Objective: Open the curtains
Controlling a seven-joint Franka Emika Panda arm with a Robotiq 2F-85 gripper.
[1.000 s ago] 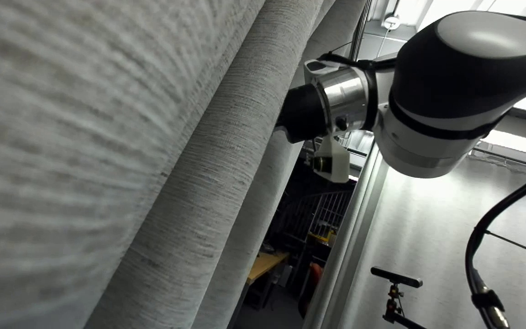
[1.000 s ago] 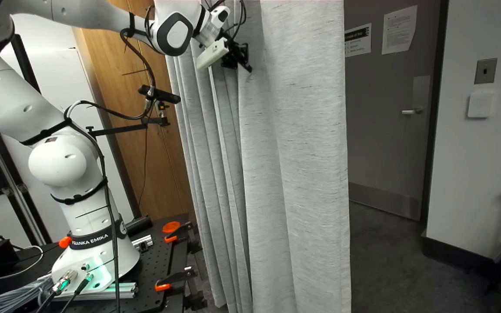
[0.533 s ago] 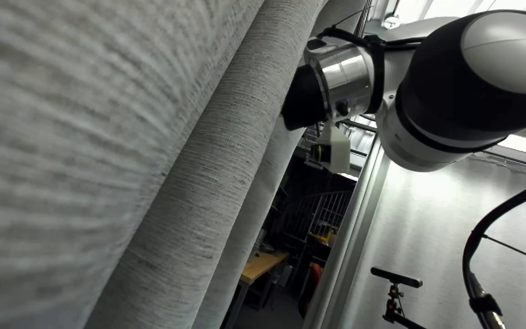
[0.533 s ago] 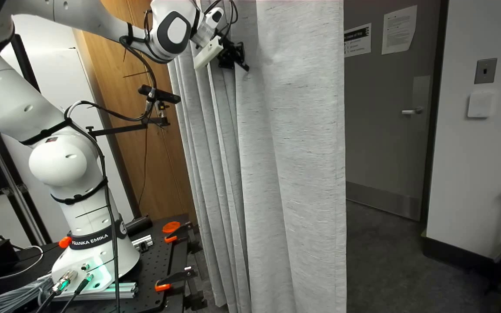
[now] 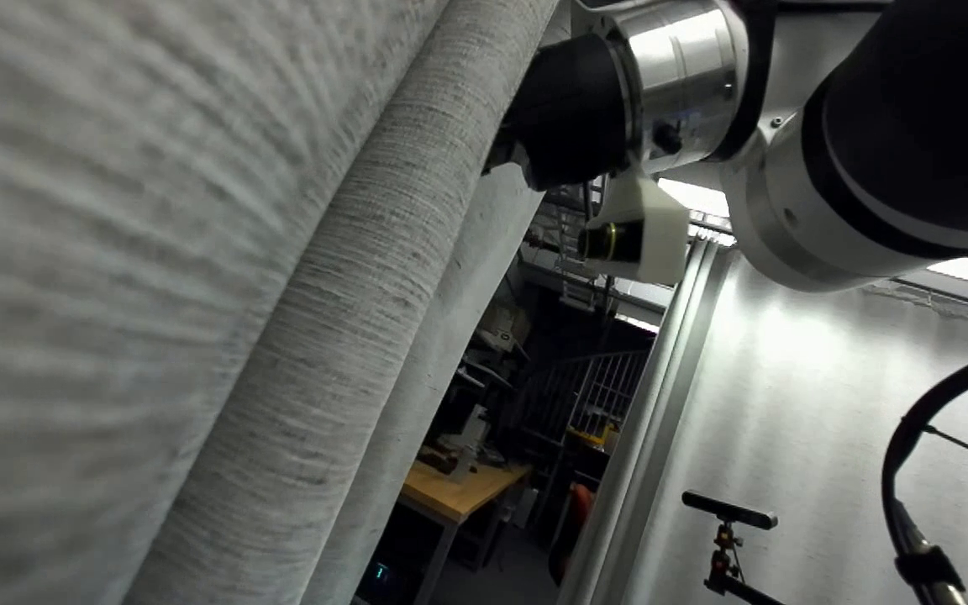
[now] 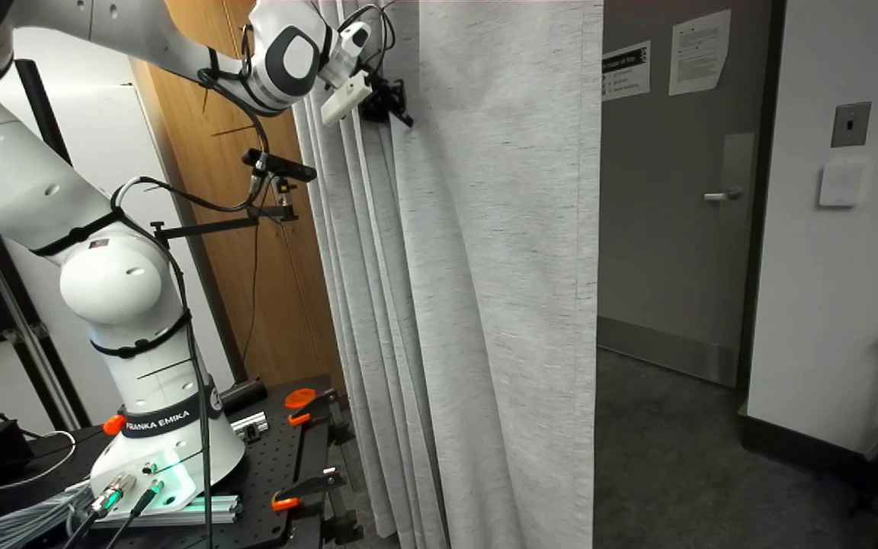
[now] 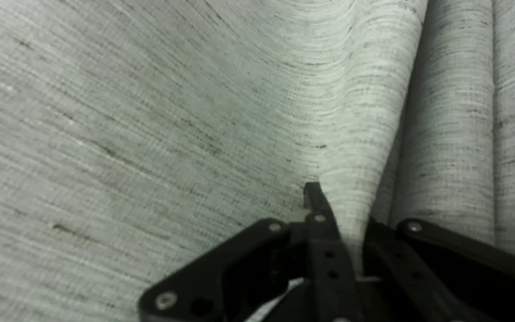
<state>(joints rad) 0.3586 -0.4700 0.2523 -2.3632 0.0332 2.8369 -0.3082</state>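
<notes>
"FRANKA EMIKA" on black band [image 6: 161,423]

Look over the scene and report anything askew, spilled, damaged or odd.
Nothing visible looks spilled or damaged. Only the curtain stands out: in the wrist view it bunches into a tight fold between the fingers, likely just from the grip.

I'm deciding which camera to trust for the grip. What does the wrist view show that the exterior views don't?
Only the wrist view: the fabric fold pinched between the jaws.
Only the exterior views: the white arm, a grey door and a wooden table; only the arm is in both.
Shared: the light-grey curtain, in all three; the jaws also show in an exterior view.
</notes>
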